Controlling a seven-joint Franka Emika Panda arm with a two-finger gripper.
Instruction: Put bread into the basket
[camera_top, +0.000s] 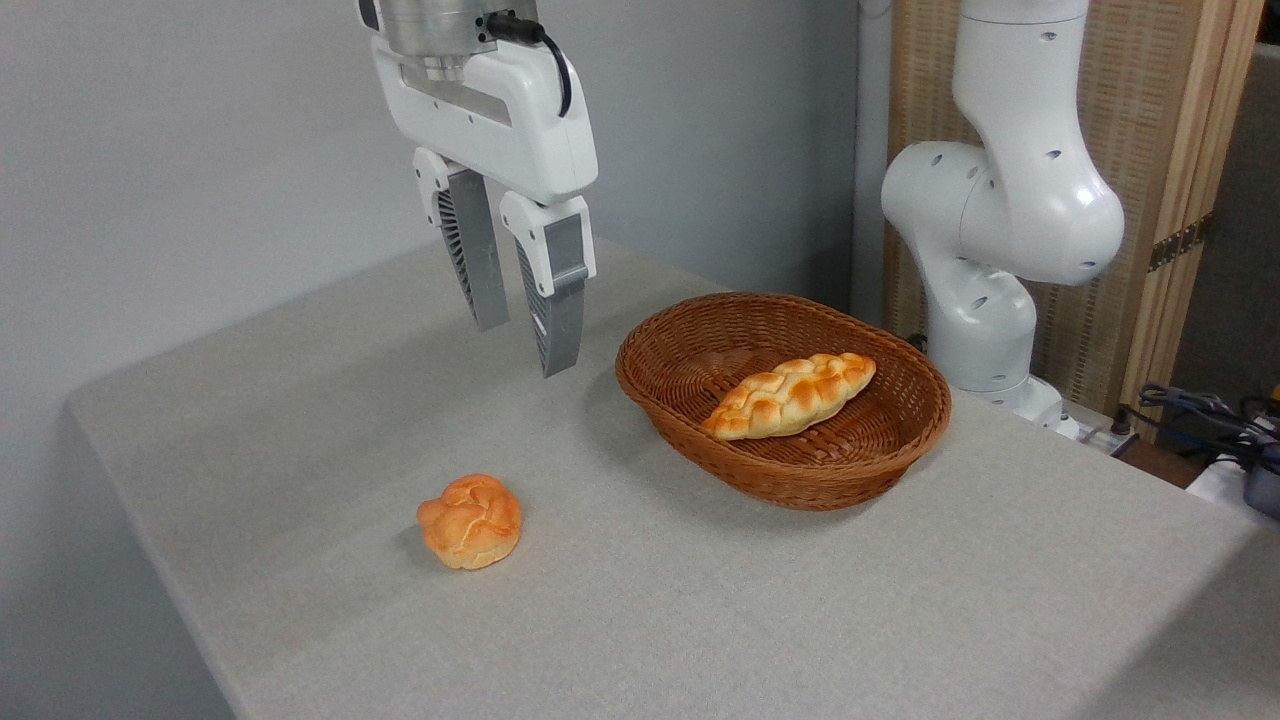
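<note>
- The desk (700, 620), under a grey cloth, spreads below the claw on every side.
- The basket (660, 395), brown woven wicker, sits on the desk just right of the claw and lower.
- The claw (528, 345) hangs above the desk, pointing down, its two ribbed fingers (478, 260) spread apart with nothing between them.
- The bread (790, 395), a long braided loaf, lies slantwise inside the basket, right of the claw and below it; judged from this, the task looks done.
- It would likely handle light and a bit yielding, with a bumpy crust giving decent grip; the narrow middle, across its width, looks the best place to take hold, since the pointed ends could slip out.
- A small round bun (470, 521) rests on the desk below the claw, toward the camera, well apart from the basket.
</note>
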